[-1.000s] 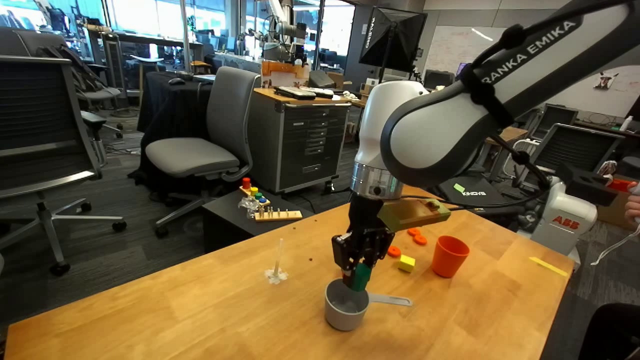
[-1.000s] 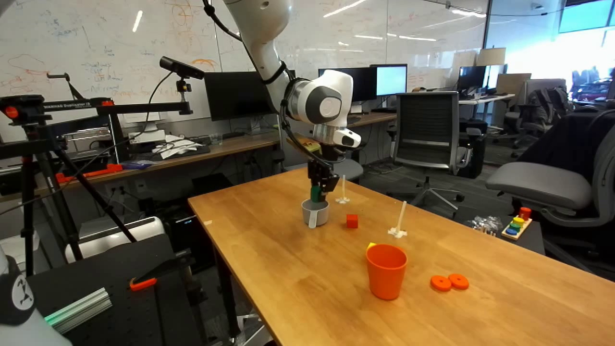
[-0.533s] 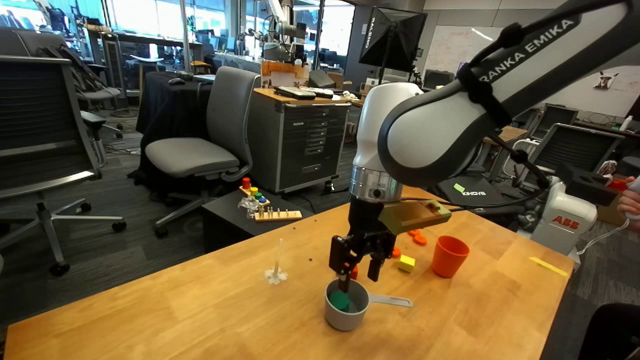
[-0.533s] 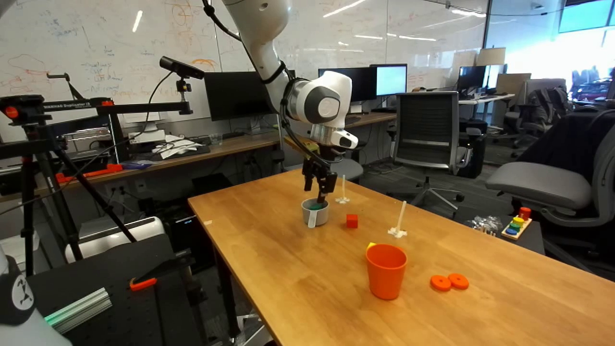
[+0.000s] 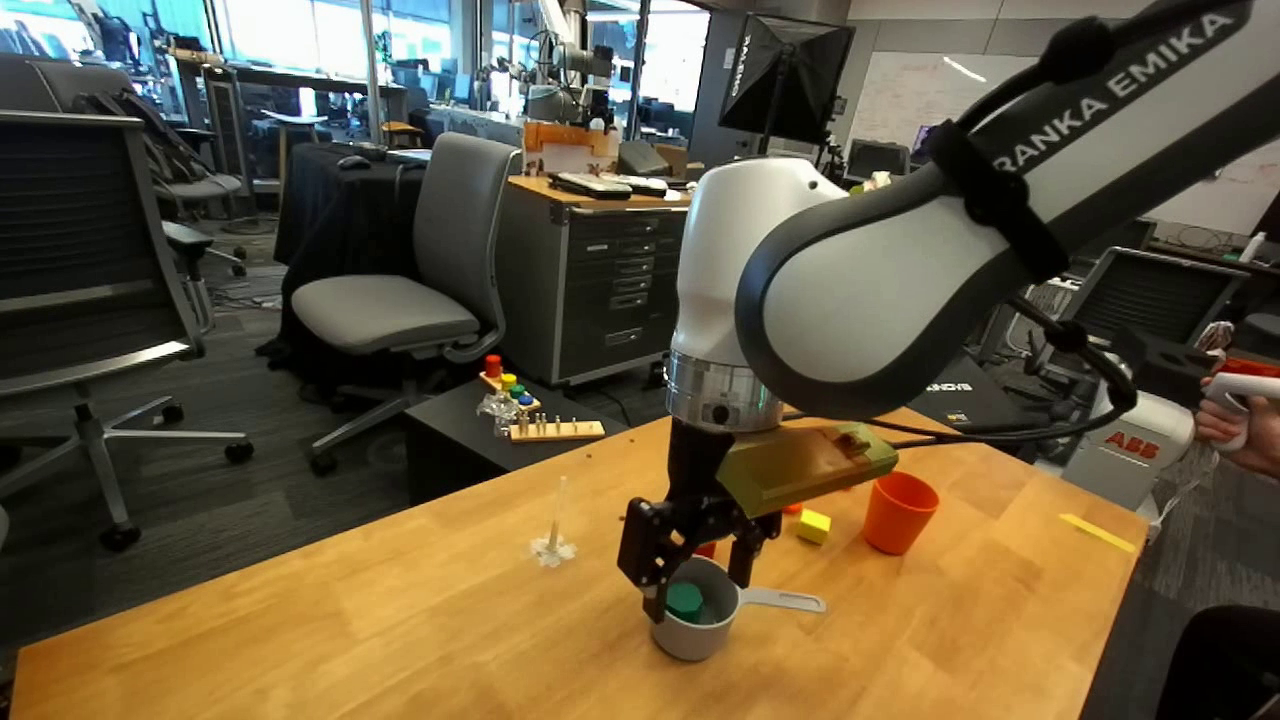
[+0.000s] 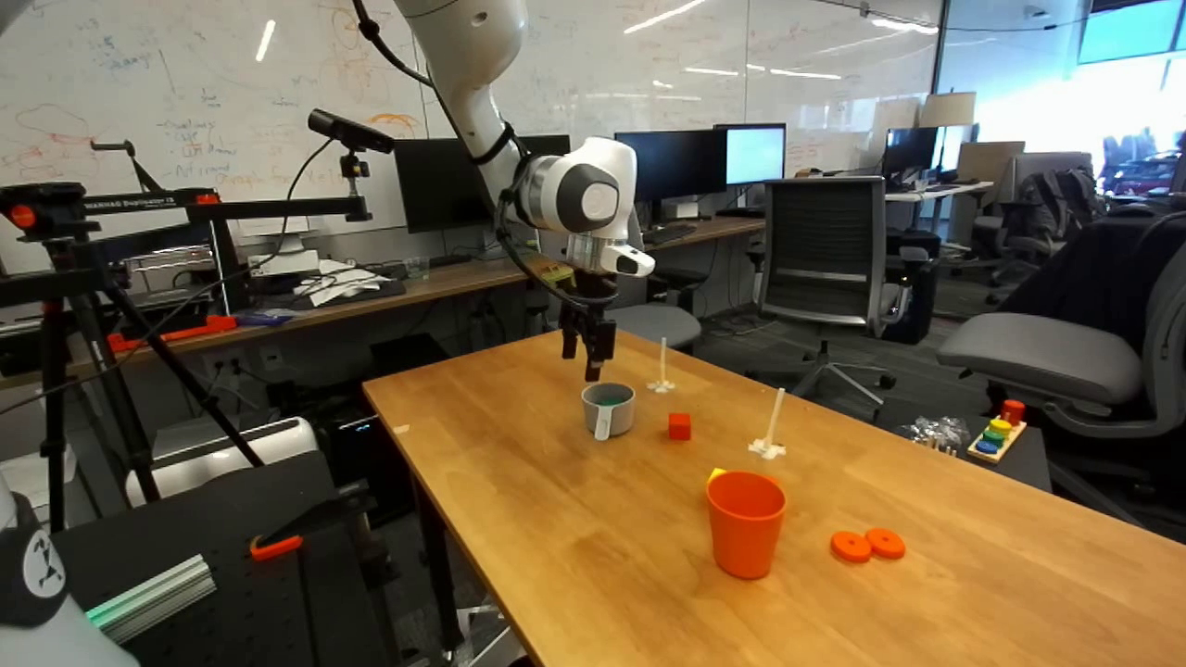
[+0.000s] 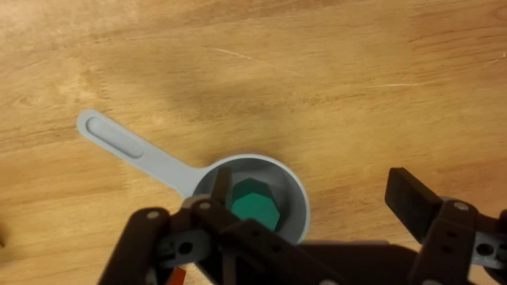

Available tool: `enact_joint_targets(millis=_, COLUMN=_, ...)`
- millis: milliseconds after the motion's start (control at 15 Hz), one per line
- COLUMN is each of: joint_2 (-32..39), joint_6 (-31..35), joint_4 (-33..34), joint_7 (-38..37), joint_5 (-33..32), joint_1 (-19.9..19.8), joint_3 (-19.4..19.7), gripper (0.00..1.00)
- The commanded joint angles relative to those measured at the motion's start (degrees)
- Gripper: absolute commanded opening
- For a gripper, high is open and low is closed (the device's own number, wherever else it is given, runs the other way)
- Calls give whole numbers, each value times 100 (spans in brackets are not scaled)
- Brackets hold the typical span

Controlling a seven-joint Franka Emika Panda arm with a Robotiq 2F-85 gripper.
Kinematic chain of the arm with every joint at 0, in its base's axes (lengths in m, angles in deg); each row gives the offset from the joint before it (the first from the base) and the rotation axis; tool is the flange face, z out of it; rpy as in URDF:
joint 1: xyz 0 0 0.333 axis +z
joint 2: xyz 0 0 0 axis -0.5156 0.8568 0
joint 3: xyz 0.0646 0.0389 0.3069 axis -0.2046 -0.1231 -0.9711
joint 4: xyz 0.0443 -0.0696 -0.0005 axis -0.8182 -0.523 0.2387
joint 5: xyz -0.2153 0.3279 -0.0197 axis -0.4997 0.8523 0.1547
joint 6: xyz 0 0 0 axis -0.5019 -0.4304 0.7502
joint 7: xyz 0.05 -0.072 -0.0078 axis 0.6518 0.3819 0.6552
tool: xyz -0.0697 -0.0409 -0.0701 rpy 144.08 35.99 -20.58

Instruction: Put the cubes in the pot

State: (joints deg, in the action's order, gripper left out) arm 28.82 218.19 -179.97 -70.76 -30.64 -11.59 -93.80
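Wrist view, faceted green block (image 7: 256, 206) inside round pot (image 7: 292, 194), wooden tabletop (image 7: 285, 95) (scratched)

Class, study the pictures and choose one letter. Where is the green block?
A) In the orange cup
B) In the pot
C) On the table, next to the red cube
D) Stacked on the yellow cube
B: in the wrist view the green block lies inside the pot, and both exterior views show it there too.
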Motion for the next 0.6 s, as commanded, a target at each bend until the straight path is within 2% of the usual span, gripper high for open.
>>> enact_joint_targets(millis=0, joint_2=-189, joint_6=-354, joint_4=-131, joint_7=-89, joint_5=66, joint_1=-178, joint_3=194, gripper=100)
enact_joint_targets(millis=200, joint_2=-428, joint_6=-548, joint_4=-253, joint_7=81, joint_5=33, joint_1=-604, joint_3=501, gripper=100)
enact_joint_targets(millis=400, joint_2=-535, joint_6=-749, joint_4=-74, joint_7=209, joint_5=-35, joint_1=-1026, joint_3=815, gripper=100)
enact_joint_targets(millis=467, joint_2=-510, joint_6=-739, joint_4=14, joint_7=291, joint_5=66, joint_1=-1191, joint_3=813, gripper=100)
enact_joint_targets(millis=533, joint_2=-340, joint_6=-554, joint_4=-8, joint_7=170, joint_5=-18, joint_1=-1047, joint_3=775, gripper=100)
